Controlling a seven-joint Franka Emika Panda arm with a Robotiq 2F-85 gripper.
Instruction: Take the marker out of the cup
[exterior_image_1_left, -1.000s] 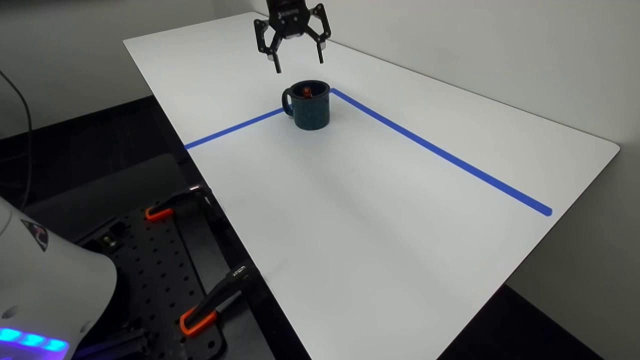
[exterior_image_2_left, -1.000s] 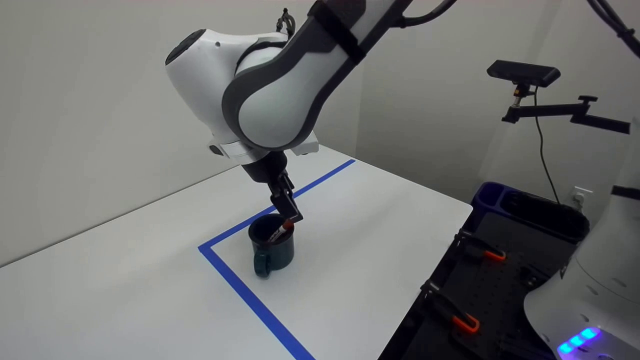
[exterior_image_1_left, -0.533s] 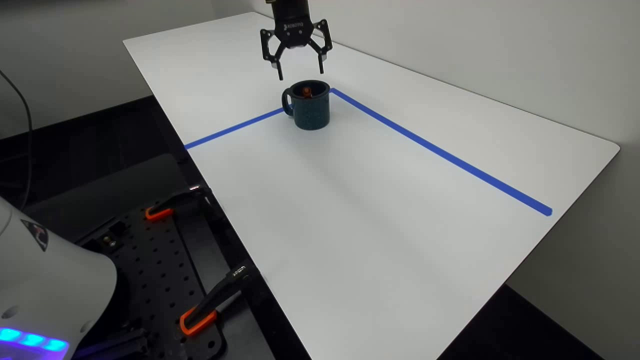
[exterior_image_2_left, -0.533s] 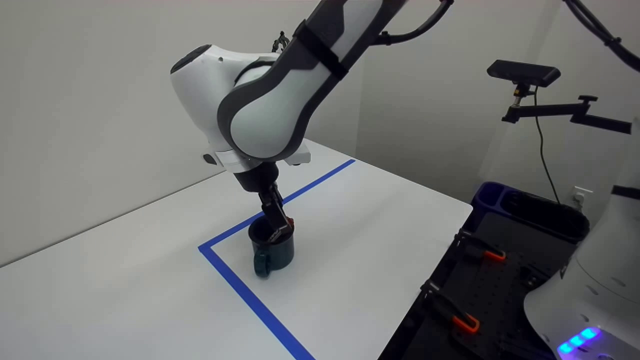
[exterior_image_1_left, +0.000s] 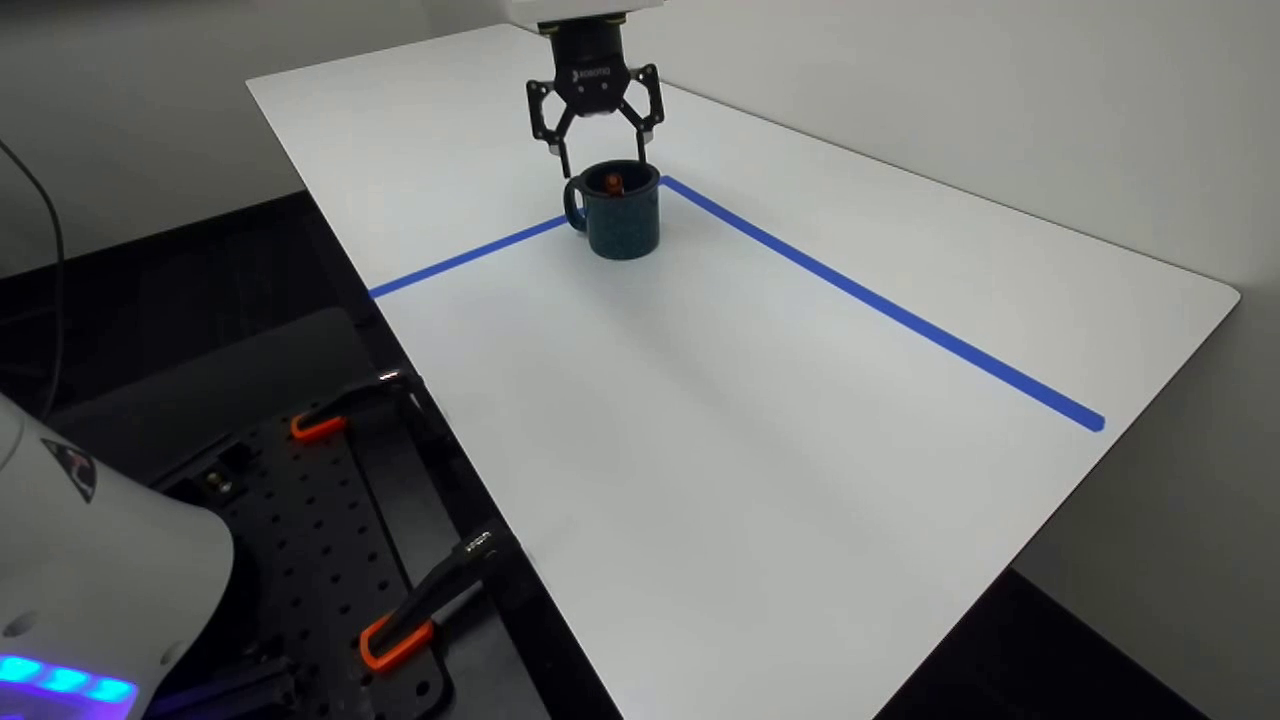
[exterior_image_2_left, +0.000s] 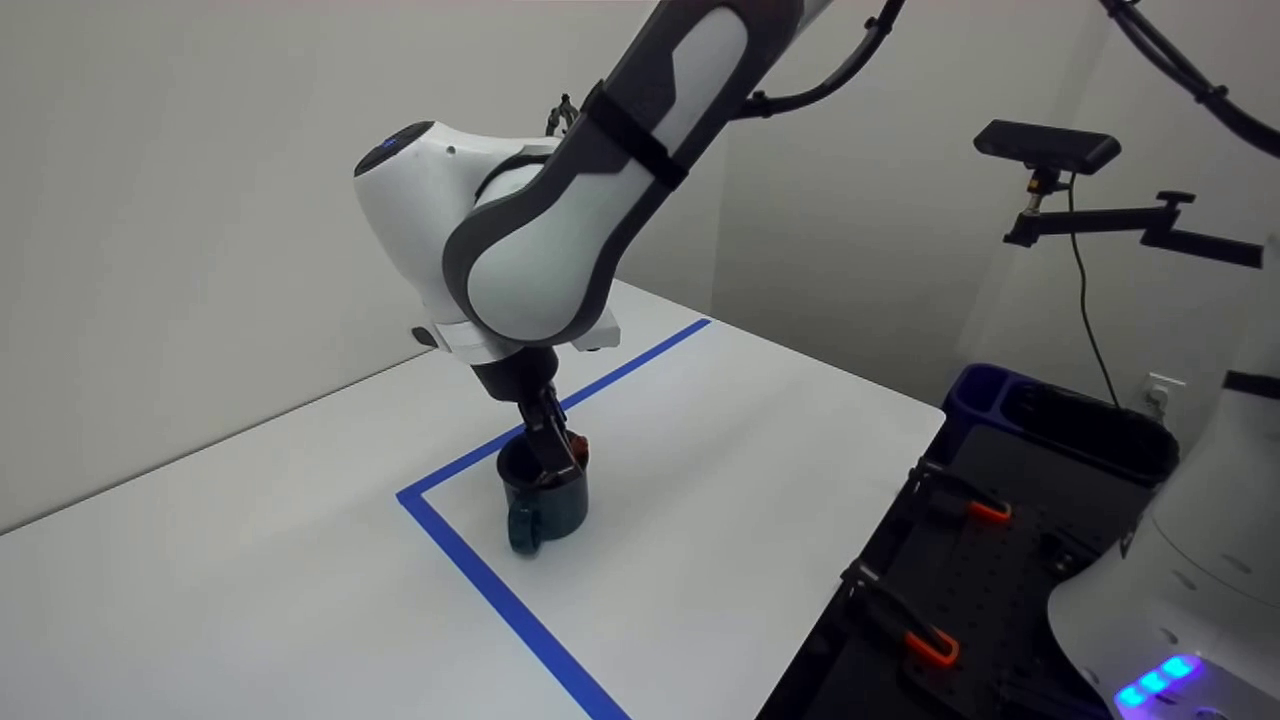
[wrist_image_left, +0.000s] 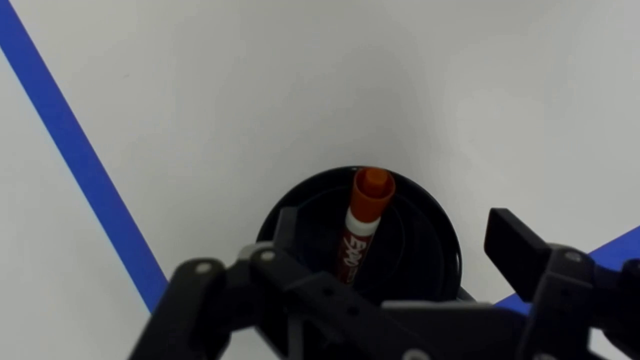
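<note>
Lowering over the cup (exterior_image_1_left: 625, 228), the tool (exterior_image_1_left: 605, 169) has sunk close to its mouth in the last second, jaws wide apart, gripping nothing. The marker (wrist_image_left: 361, 225) leans inside, orange end up, so the approach looks nearly done and the grasp still to come. In the wrist view the marker reads EXPO; in an exterior view the tool reads ROBOTIQ.

Spread wide, the gripper (exterior_image_1_left: 605, 169) offers a big gap, and in the wrist view the marker (wrist_image_left: 362, 226) shows right between the fingers! Trouble is, the cup (exterior_image_1_left: 625, 225) stands in the way: one finger over its mouth, the other outside near the handle (exterior_image_1_left: 572, 207), the rim between; whether anything touches is hard to tell. Plenty of passing room across the table (exterior_image_1_left: 700, 420) alongside!
</note>
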